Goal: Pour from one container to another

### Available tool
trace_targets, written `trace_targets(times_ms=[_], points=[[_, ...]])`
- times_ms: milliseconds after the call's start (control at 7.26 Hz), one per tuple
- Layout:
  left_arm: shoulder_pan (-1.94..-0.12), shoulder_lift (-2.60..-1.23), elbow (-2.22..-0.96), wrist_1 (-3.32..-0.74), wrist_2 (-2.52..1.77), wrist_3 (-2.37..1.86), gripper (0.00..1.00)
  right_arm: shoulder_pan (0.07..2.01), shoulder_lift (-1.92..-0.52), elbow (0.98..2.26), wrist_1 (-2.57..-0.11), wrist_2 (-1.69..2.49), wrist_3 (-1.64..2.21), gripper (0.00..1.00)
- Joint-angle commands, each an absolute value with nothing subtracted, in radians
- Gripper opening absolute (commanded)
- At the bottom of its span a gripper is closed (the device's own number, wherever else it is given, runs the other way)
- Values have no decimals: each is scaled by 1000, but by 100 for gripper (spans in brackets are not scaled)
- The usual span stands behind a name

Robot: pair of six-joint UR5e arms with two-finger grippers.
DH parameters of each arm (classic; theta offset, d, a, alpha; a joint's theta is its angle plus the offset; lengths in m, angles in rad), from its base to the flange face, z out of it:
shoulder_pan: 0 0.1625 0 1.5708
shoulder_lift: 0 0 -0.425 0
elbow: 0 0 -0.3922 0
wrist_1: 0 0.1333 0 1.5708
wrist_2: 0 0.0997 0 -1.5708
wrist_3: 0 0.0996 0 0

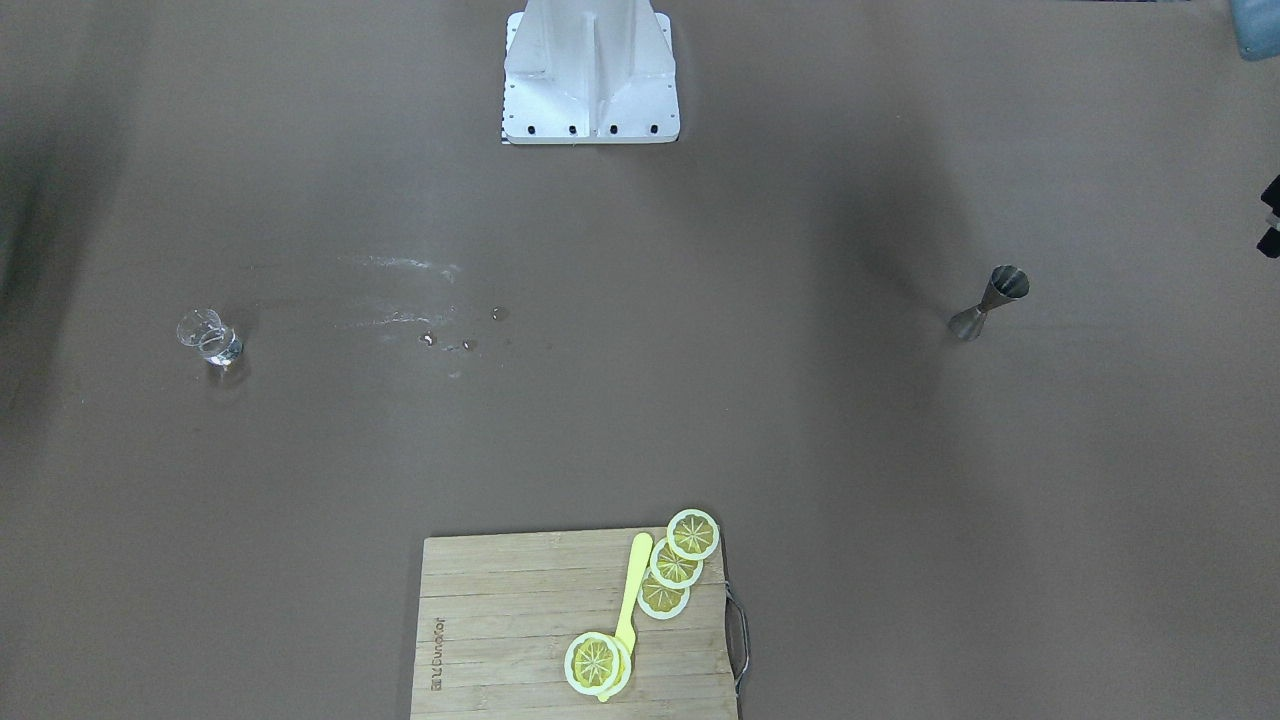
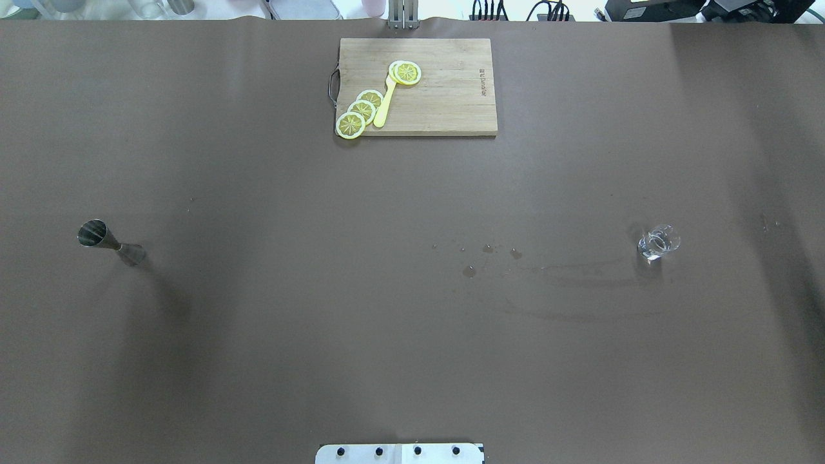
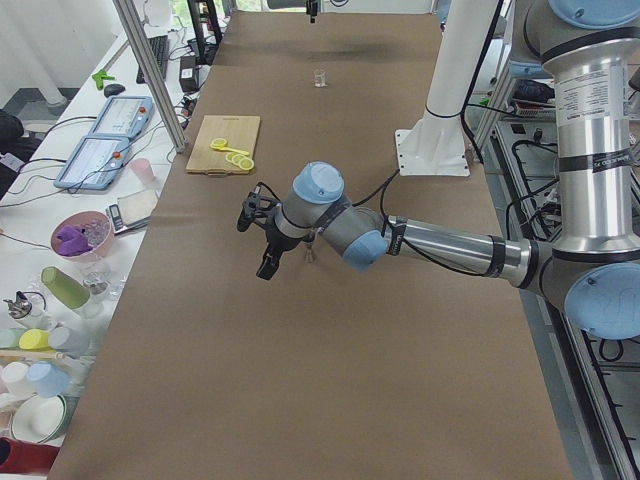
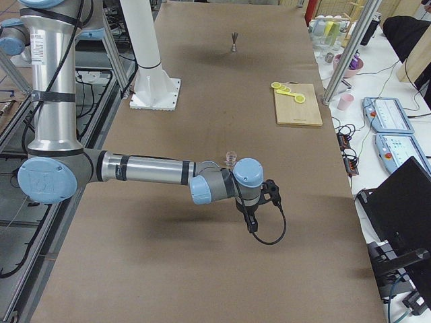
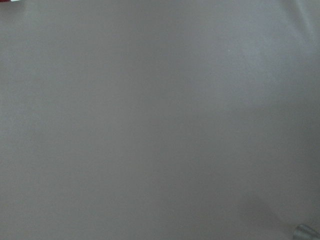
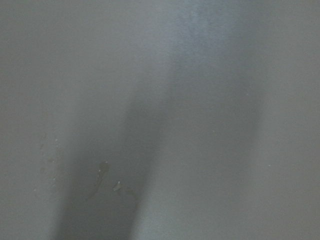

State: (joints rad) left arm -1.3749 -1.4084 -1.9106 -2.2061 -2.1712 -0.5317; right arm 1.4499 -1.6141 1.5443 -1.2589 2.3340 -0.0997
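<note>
Two vessels, both upright on the brown table (image 2: 258, 361), neither held.

1. Glass cup (image 2: 659, 242): clear, with a pouring lip. Stands well apart from the cutting board (image 2: 445, 96), off toward the robot's right and nearer the robot. Contents cannot be told.
2. Jigger (image 2: 111, 243): silvery steel, hourglass form, dark inside. Stands well apart from the cutting board, off toward the robot's left and nearer the robot.
3. Cutting board: pale wood with a metal handle on one short edge, at the table's far edge from the robot.
4. Lemon slices (image 2: 362, 111): five yellow rounds on the cutting board, three overlapping at its handle end.
5. Yellow knife (image 2: 385, 106): lies on the cutting board among the slices.
6. Droplets (image 2: 469, 271): small wet spots robotward of the cutting board, on the cup's side.
7. Left gripper (image 3: 256, 240): hangs above the table near the jigger; finger state cannot be told.
8. Right gripper (image 4: 251, 222): hangs above the table near the glass cup; finger state cannot be told.
</note>
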Motion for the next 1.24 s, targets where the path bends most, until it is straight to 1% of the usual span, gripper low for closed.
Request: trace_targets(times_ms=[0,275,413,551,964,1102], points=[[-1236,-1367,-1946,-2368,-1989,-677,97,1416,-1612,1545,-1217,2382,-292,100],[-1110,-1319,-2017,-2398,-1831,-783,97,1411,-1631,1526,-1016,2396,-304,100],[-1060,-1298,-2037,-2423,-1769,-831,97,1410,-1628,1514,-1011,2483,-299,100],[-987,-1272,-2045,-2457,-1673,-880,97,1404,-1620,1519,-987,2553,-301,100],[-781,-1253,-2045,-2497,-1369,-1032,97,1330,-1675,1508,-734,2562,-307,100],[-737,-1253,-2045,-2508,-1279,-1052,97,1283,-1692,1502,-683,2565,-313,100]])
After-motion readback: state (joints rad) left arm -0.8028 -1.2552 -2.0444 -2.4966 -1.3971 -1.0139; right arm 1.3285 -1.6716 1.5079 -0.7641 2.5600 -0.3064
